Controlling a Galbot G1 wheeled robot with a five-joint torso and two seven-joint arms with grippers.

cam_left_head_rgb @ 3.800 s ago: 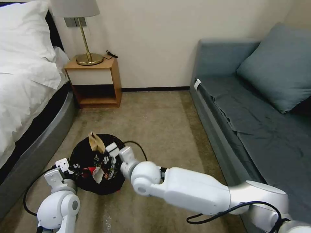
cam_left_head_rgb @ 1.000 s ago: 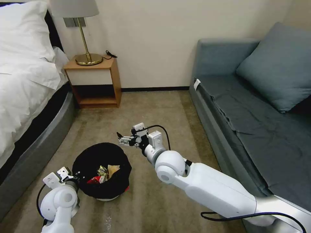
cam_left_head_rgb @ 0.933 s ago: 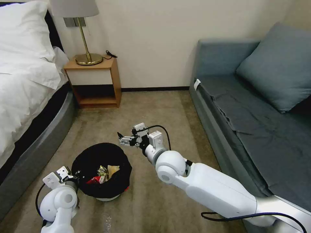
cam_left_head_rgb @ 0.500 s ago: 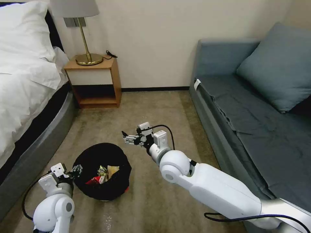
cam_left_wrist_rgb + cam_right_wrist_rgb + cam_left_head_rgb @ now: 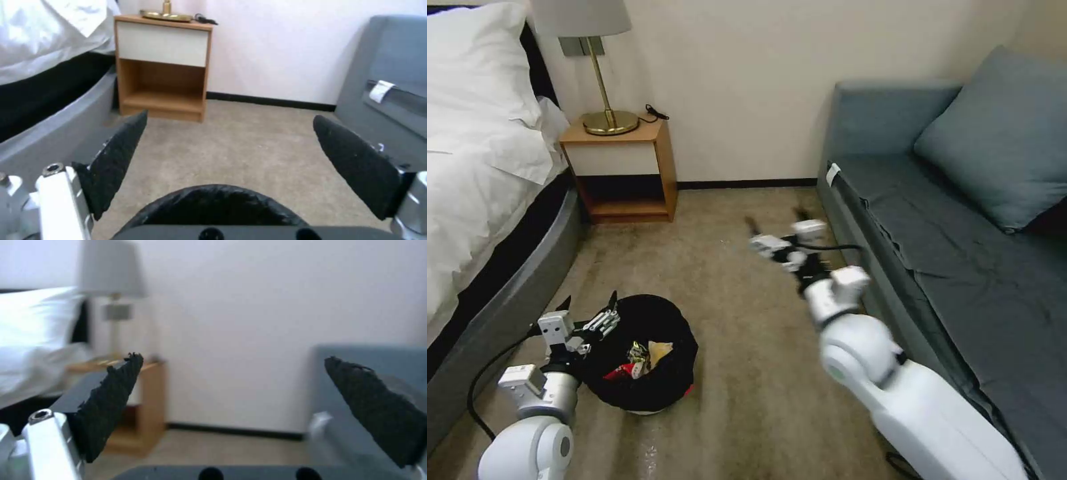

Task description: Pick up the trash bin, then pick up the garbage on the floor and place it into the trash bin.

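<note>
The trash bin [image 5: 647, 387], round and black with a crinkly black bag, stands on the carpet at the lower left. Garbage lies inside it: a red-and-white carton [image 5: 620, 370], a shiny wrapper [image 5: 639, 349] and a tan piece [image 5: 658, 349]. My left gripper [image 5: 589, 301] is open at the bin's left rim, just above it. In the left wrist view the bin's rim [image 5: 213, 203] sits low between the spread fingers of that gripper [image 5: 230, 116]. My right gripper [image 5: 775, 220] hangs open and empty above the carpet beside the sofa, well away from the bin; the right wrist view shows it [image 5: 233, 358] facing the wall.
A bed [image 5: 480, 200] runs along the left and a grey-blue sofa [image 5: 960, 253] along the right. A wooden nightstand [image 5: 620, 167] with a brass lamp [image 5: 602, 100] stands against the back wall. Open carpet [image 5: 727, 220] lies between them.
My right arm has swung up and to the right, away from the bin toward the sofa. My left gripper has risen from the bin's rim and opened wide.
</note>
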